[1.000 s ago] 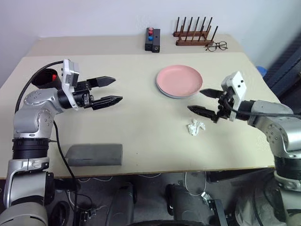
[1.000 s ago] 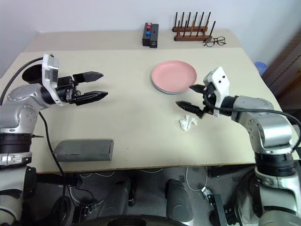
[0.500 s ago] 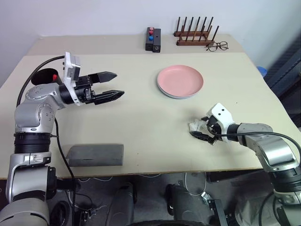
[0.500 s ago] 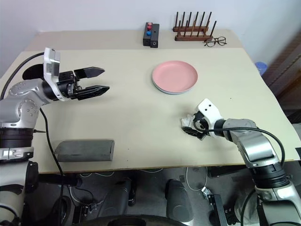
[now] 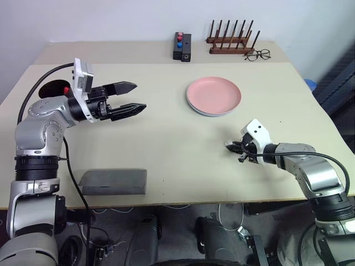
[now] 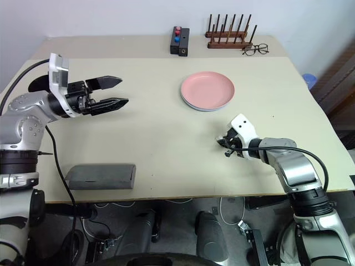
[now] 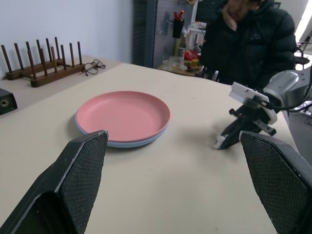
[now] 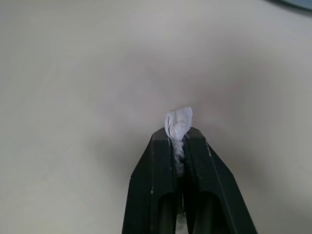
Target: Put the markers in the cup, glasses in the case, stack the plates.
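Observation:
The salmon pink plate [image 5: 213,95] lies on the light blue plate [image 7: 117,143] at the table's middle right. The grey case [image 5: 113,182] lies closed near the front left edge. Behind my left arm stands the black cup [image 5: 51,88], partly hidden, with a red marker tip [image 5: 65,90] showing at it. The glasses lie at the table's back. My left gripper [image 5: 136,97] hovers open above the table's left half, pointing toward the plates. My right gripper [image 5: 232,147] rests low on the table in front of the plates, shut on a small white paper wad [image 8: 178,121].
At the table's back stand a black box with red and blue buttons [image 5: 181,47] and a wooden peg rack [image 5: 230,41], with thin wire-framed spectacles [image 5: 256,54] beside it. A person in a dark jacket [image 7: 253,39] stands beyond the table's right side.
My right gripper dropped from above the table onto the white paper wad and shut on it. The left arm has kept still.

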